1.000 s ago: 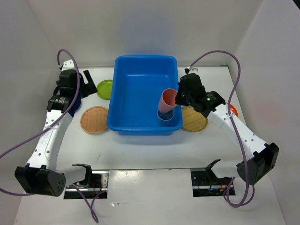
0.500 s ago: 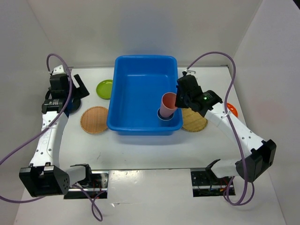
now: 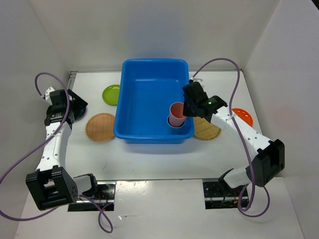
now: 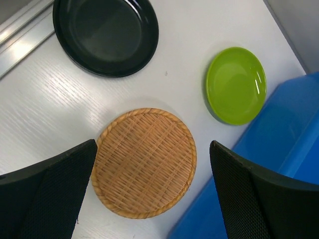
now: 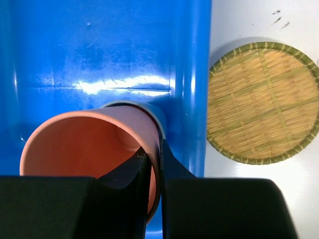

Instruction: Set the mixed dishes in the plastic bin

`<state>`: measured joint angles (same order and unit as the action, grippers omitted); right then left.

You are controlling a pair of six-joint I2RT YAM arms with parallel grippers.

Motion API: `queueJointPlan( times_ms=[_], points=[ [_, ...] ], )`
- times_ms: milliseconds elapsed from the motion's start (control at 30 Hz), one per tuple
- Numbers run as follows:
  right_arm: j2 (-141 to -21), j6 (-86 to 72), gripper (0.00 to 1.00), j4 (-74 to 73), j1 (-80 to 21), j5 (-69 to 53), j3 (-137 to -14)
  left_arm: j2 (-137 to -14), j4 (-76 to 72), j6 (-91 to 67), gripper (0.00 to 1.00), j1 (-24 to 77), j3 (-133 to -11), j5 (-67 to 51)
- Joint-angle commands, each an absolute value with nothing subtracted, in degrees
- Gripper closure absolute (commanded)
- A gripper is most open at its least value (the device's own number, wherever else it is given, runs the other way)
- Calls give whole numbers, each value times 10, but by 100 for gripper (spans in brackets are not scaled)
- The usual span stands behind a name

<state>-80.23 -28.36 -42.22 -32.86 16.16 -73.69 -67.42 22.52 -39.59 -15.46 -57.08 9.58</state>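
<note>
The blue plastic bin (image 3: 149,94) stands mid-table. My right gripper (image 3: 185,108) is shut on the rim wall of the reddish-pink cup (image 5: 89,144), one finger inside and one outside. It holds the cup tilted in the bin's near right corner, over a blue-grey cup (image 5: 155,112). My left gripper (image 4: 149,199) is open and empty, high above a tan woven plate (image 4: 144,162). The glossy black plate (image 4: 105,35) and the lime-green plate (image 4: 236,84) lie beyond it. A second woven plate (image 5: 264,102) and the orange plate (image 3: 242,115) lie right of the bin.
White walls close in the table on the left, back and right. The bin's left wall (image 4: 299,114) is close to the left woven plate. A metal rail (image 4: 25,35) runs along the table's left edge next to the black plate.
My left arm has swung left and toward the front, and now covers most of the black plate from above. My right gripper has lowered the pink cup toward the blue-grey cup.
</note>
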Motion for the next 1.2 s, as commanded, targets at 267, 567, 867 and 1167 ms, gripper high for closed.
queueJointPlan(
  times_ms=[267,567,867,1167],
  points=[
    [-834,-256,79,-351,-334,154,-737,-659,201,-463,0,-163,-476,98],
    [-850,-256,30,-362,-334,160,-758,-504,157,-620,0,-163,-318,106],
    [-795,-256,3,-351,-334,149,-766,-334,134,-646,0,-163,-203,81],
    [-787,-256,1,-358,-334,142,-778,-540,97,-587,0,-163,-232,59]
  ],
)
